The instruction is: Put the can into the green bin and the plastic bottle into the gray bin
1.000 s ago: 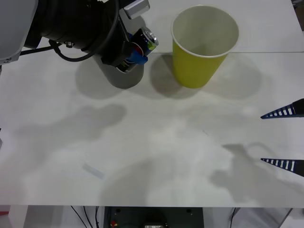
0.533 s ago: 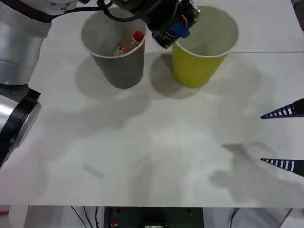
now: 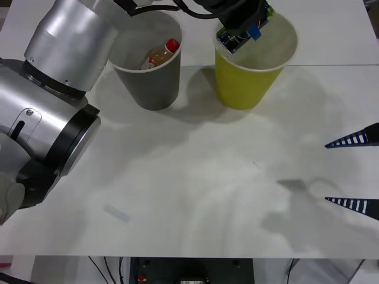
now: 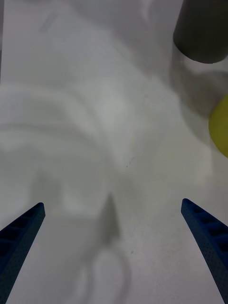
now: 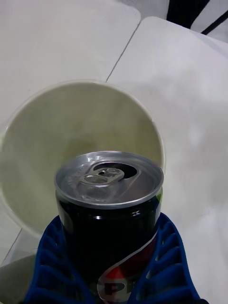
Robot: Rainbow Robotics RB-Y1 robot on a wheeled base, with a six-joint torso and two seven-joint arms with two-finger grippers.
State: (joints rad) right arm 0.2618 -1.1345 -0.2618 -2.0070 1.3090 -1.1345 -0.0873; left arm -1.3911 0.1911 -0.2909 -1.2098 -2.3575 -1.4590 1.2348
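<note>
Blue-fingered left gripper point(image 3: 244, 31) clamping can point(image 5: 109, 209) over green bin point(image 3: 249, 83), plastic bottle point(image 3: 161, 54) inside gray bin point(image 3: 155, 83), right gripper point(image 4: 114, 251) spread wide above table point(image 3: 195, 195).

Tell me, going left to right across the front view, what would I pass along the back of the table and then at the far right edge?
The gray bin with the plastic bottle inside → the left gripper holding the can over the green bin → the right gripper, open, at the right edge.
</note>
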